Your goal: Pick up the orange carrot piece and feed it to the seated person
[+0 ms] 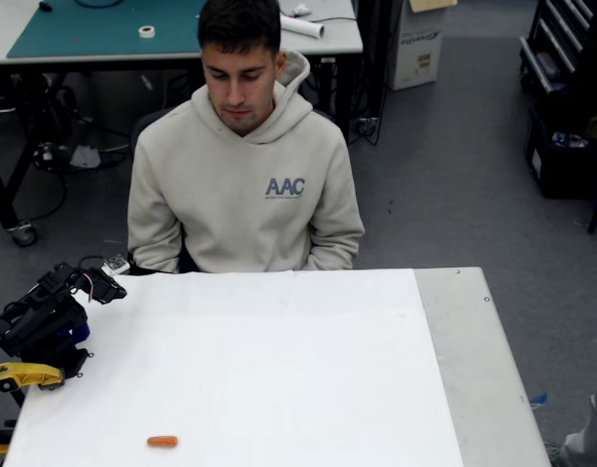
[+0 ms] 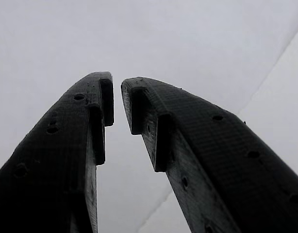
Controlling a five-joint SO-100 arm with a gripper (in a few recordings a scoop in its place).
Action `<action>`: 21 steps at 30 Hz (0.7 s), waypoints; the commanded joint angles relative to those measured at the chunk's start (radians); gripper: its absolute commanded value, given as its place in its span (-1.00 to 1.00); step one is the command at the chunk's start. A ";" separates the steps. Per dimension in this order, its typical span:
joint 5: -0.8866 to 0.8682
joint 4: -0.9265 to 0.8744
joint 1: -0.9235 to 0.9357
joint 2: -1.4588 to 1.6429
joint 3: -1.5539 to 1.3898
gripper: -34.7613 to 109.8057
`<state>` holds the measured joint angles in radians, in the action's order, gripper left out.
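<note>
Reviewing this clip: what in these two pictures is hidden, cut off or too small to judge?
- The small orange carrot piece on the white table: too small in the fixed view to judge its ends or texture.
- The black two-finger gripper: the wrist view shows a narrow gap with nothing between the tips; in the fixed view the folded arm hides this.
- The seated person in the beige hoodie: hands and lap hidden behind the table's far edge.

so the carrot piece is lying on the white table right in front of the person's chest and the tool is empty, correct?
Not quite. In the fixed view the orange carrot piece lies on the white table at its near edge, toward the left, far from the seated person. The tool is indeed empty, as the wrist view shows.
</note>
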<state>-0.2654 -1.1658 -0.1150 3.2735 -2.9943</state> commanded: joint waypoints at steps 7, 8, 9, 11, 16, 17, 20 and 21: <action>-0.011 -0.018 -0.021 0.014 0.077 -0.54; -0.011 -0.018 -0.023 0.014 0.077 -0.54; -0.011 -0.018 -0.023 0.014 0.077 -0.54; -0.011 -0.018 -0.023 0.014 0.077 -0.54; -0.011 -0.018 -0.023 -0.002 0.080 -0.55; -0.011 -0.018 -0.021 -0.002 0.080 -0.55; -0.009 -0.017 -0.020 -0.003 0.084 -0.55; -0.009 -0.017 -0.020 -0.005 0.095 -0.55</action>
<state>-0.2654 -1.1658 -0.1135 3.2658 -2.9790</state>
